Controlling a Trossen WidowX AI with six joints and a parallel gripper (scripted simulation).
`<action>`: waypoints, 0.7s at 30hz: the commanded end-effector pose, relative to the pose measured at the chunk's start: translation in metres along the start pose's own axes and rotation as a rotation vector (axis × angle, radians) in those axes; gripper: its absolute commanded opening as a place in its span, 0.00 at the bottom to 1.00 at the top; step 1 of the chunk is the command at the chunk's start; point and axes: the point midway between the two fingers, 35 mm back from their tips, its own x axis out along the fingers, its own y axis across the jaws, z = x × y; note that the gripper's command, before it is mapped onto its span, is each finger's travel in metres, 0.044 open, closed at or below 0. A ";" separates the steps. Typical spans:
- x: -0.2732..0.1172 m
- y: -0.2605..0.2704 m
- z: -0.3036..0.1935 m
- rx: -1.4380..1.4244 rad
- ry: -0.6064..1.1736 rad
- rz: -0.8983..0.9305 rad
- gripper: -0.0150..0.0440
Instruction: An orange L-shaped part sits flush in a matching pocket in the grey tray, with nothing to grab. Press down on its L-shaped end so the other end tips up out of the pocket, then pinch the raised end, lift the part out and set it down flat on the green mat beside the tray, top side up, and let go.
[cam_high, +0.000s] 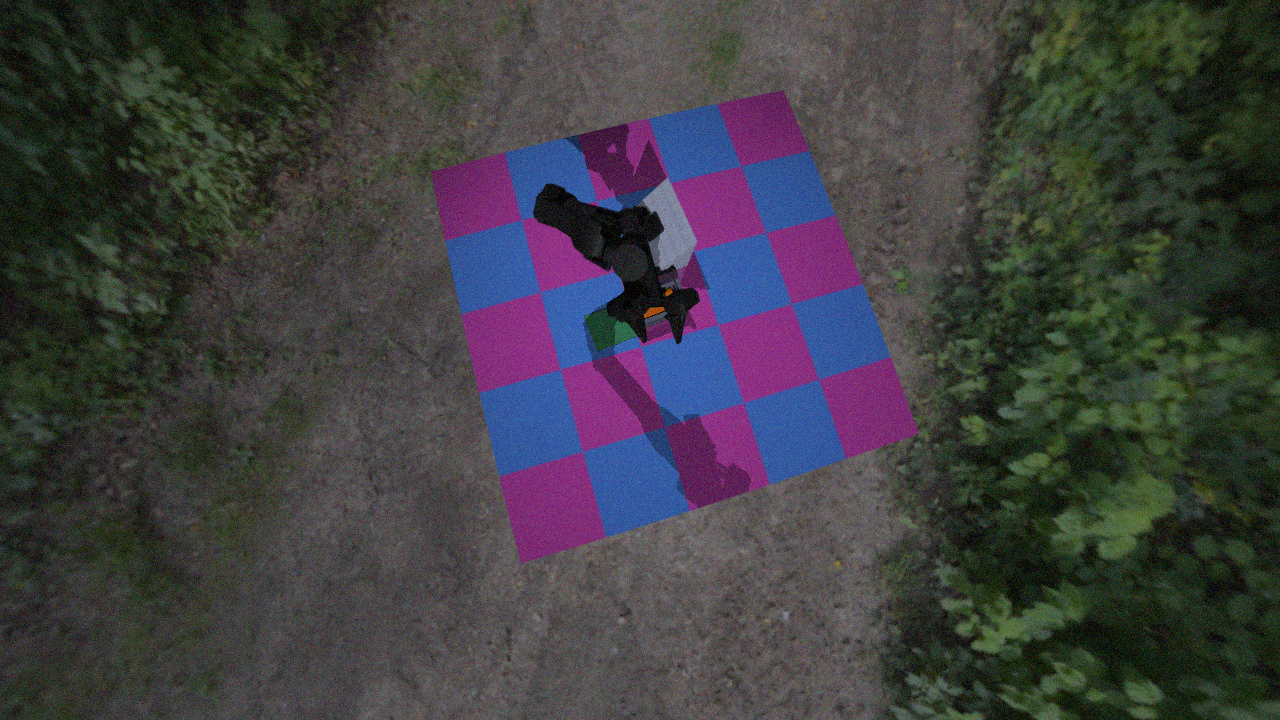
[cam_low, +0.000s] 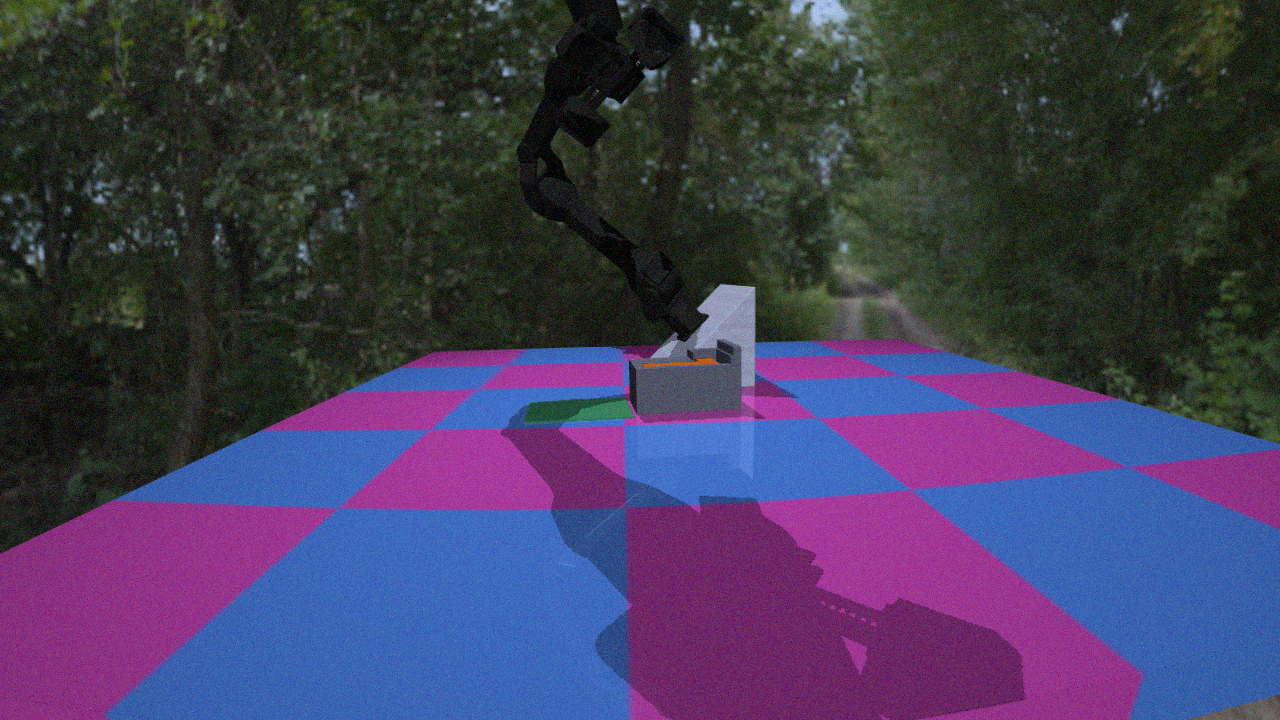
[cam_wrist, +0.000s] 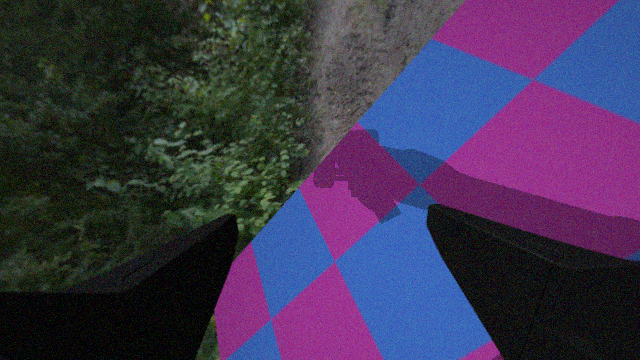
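The grey tray (cam_low: 684, 390) stands on the checkered table, with low raised walls at its right end in the exterior view. The orange part (cam_high: 654, 312) (cam_low: 673, 363) lies about level in it, near the tray's top edge. My arm partly hides both from above. The green mat (cam_high: 606, 333) (cam_low: 580, 411) lies flat beside the tray, with nothing on it. My gripper (cam_high: 660, 340) (cam_wrist: 332, 219) is open and empty, high above the table. From above its fingers overlap the tray area. The wrist view shows neither part nor tray.
A pale wedge-shaped block (cam_high: 673, 228) (cam_low: 735, 313) stands behind the tray in the exterior view, taller than the tray. The checkered table (cam_high: 769, 358) (cam_low: 465, 461) (cam_wrist: 560, 130) carries long dark shadows of the arm. Its edge crosses the wrist view.
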 end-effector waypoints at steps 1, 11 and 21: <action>0.003 0.001 -0.006 -0.017 0.016 -0.003 0.89; 0.038 -0.025 -0.188 -0.473 0.515 -0.162 0.56; 0.009 -0.106 -0.295 -0.804 0.958 -0.436 0.56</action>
